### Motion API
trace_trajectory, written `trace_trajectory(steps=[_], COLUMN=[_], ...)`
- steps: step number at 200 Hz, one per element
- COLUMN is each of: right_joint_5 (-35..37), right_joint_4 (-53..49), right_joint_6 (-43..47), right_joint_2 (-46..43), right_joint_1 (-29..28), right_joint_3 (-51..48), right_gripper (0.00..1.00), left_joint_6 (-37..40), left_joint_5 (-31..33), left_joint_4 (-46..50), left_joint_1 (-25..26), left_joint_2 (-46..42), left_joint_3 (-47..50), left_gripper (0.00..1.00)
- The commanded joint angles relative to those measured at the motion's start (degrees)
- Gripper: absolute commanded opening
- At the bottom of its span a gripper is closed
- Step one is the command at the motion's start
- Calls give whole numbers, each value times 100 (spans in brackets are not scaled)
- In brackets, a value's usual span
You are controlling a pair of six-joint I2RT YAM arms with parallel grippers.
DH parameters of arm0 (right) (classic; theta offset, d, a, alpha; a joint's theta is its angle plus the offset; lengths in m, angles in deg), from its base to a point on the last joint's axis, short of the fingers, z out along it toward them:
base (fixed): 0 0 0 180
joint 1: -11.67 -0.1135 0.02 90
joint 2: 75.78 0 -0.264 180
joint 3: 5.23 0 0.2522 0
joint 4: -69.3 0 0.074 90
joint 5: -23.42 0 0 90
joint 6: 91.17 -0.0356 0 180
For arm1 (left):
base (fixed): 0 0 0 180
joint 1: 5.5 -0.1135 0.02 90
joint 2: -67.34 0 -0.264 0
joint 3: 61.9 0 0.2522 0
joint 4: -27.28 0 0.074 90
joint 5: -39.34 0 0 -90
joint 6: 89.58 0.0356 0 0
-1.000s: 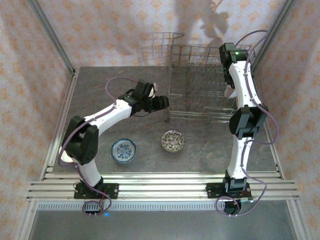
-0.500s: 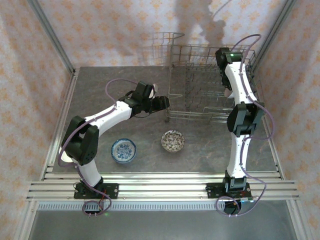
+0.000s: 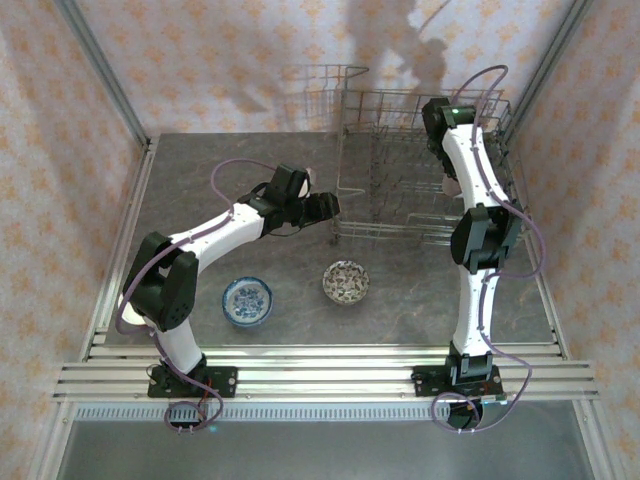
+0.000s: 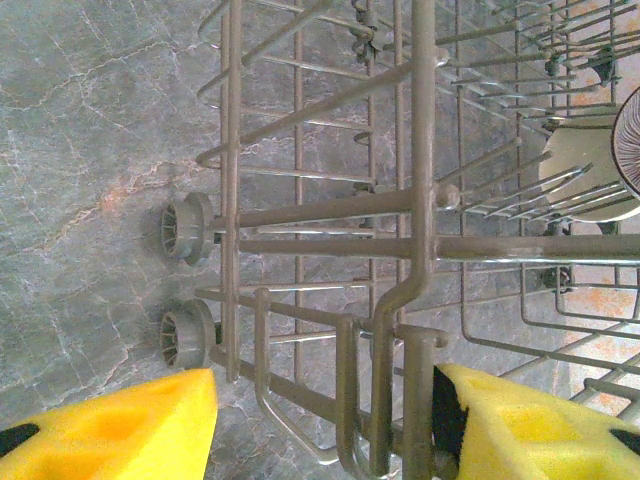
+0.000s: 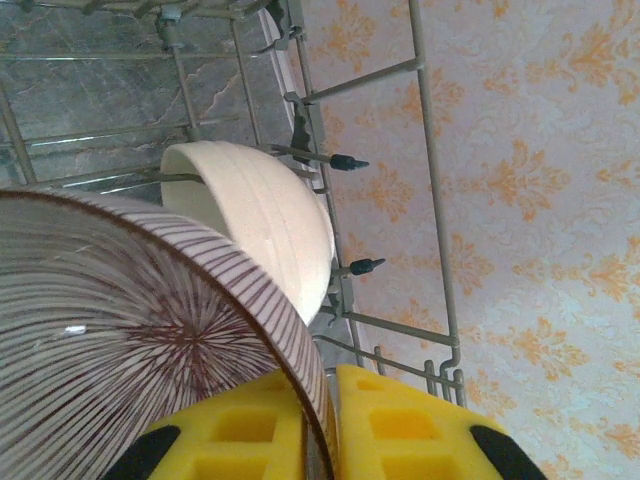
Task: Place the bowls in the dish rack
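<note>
Right gripper point(image 5: 325, 405) clamped the striped bowl point(image 5: 120, 330) by its rim; lowering needed clearance from the cream bowl point(image 5: 265, 215) just beyond the claw.

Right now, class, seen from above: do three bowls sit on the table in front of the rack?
No: two sit there, a blue-and-white bowl and a brown-patterned bowl.
</note>
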Motion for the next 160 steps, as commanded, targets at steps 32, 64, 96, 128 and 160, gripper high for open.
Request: trace_trajectory(steps=[32,64,96,128,160], right_joint_5=[675,753,701,729,824], right_joint_4=[-268,-307,-335,-382,-379], right_joint_6=[-34,-47,-39,-29,-11], right_joint_2=[-150,-176,-257,-397,-518], right_joint_1=[-112,-189,-259,-269,-263], right_joint_3=[14,90,208,143,140], right_gripper=[0,0,0,0,0], left_joint_6=[0,-119,194,847,1399], left_joint_5=[482,641,798,1507,1992], left_joint_4=[782,746,616,1174,1198], left_joint_1=[-48,-43,-33,-14,-17], left_joint_2=[178,53,-459,-1127,-1571], left_joint_3=[96,161,231,68,-237], left_gripper=[58,57,69,73,73])
